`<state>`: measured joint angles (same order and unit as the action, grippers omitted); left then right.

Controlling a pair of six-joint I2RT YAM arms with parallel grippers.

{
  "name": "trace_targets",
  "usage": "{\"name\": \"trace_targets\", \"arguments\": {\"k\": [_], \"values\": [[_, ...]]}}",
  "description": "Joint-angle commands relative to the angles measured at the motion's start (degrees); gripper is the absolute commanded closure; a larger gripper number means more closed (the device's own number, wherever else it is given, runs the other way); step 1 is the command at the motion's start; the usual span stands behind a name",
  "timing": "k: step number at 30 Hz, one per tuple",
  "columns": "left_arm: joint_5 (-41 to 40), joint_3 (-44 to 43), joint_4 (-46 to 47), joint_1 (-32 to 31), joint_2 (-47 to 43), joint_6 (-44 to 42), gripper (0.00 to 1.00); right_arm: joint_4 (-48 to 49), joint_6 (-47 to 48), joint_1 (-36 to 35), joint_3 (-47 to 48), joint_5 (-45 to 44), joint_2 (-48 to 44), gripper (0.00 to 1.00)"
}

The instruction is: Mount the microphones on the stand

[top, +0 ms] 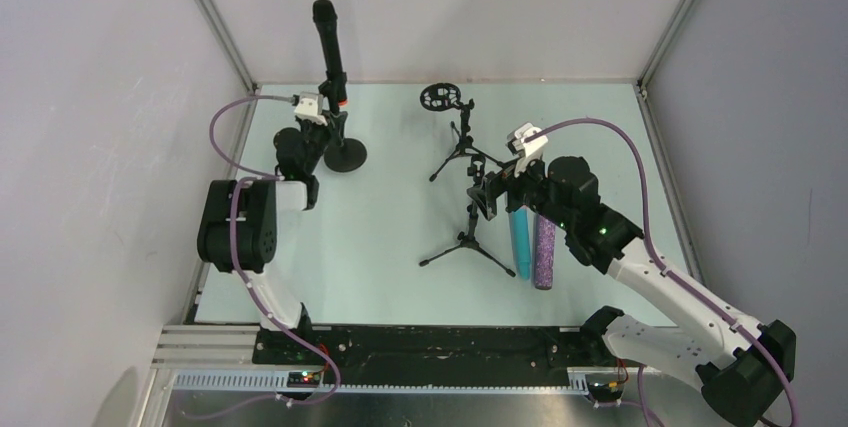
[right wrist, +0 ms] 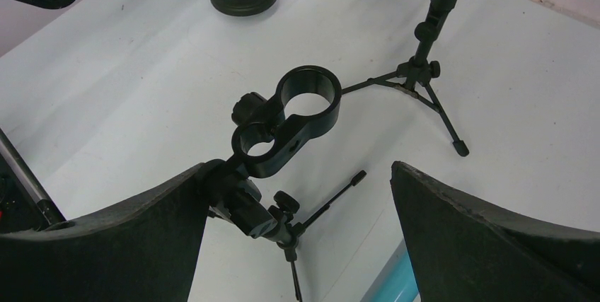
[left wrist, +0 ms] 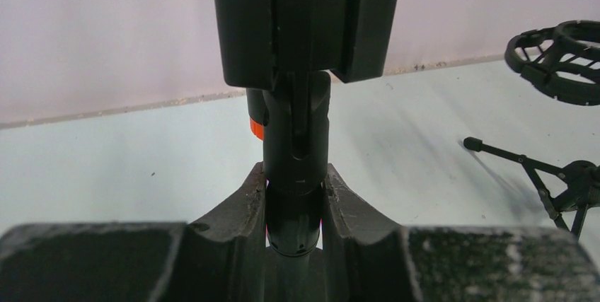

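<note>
The black microphone [top: 328, 42] stands upright in the clip [left wrist: 306, 19] of the round-base stand [top: 345, 155]. Its orange-red end [left wrist: 256, 129] peeks out behind the stand's neck. My left gripper [left wrist: 296, 175] is shut on that black neck just under the clip. The cyan-blue microphone [top: 520, 242] and the glittery purple microphone [top: 544, 252] lie side by side on the table under my right arm. My right gripper [right wrist: 300, 167] hangs open above a small tripod stand with an empty double-ring clip [right wrist: 297, 104]. Its left finger [right wrist: 141, 231] sits close to the clip's joint.
A second tripod stand [top: 460, 147] with a round shock mount [top: 437, 97] stands behind the first; it also shows in the left wrist view [left wrist: 559, 51]. The tripods' legs [right wrist: 439, 114] spread over the pale table [top: 390, 207]. Walls close in at the back and sides.
</note>
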<state>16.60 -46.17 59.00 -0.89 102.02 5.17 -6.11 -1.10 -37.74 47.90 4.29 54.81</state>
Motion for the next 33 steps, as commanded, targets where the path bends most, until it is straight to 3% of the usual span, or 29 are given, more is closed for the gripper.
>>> {"name": "trace_targets", "arguments": {"k": [1, 20, 33], "values": [[1.8, 0.0, 18.1, -0.3, -1.3, 0.2, 1.00, 1.2, -0.1, 0.2, -0.2, -1.4, -1.5, 0.01], [4.8, 0.2, 18.5, -0.3, 1.2, 0.0, 0.64, 1.0, 0.0, 0.2, -0.3, -1.3, -2.6, 0.00], [6.1, -0.9, 18.6, -0.3, 4.0, 0.1, 0.64, 0.6, 0.6, 0.3, -0.2, -1.6, -3.0, 0.01]]}}
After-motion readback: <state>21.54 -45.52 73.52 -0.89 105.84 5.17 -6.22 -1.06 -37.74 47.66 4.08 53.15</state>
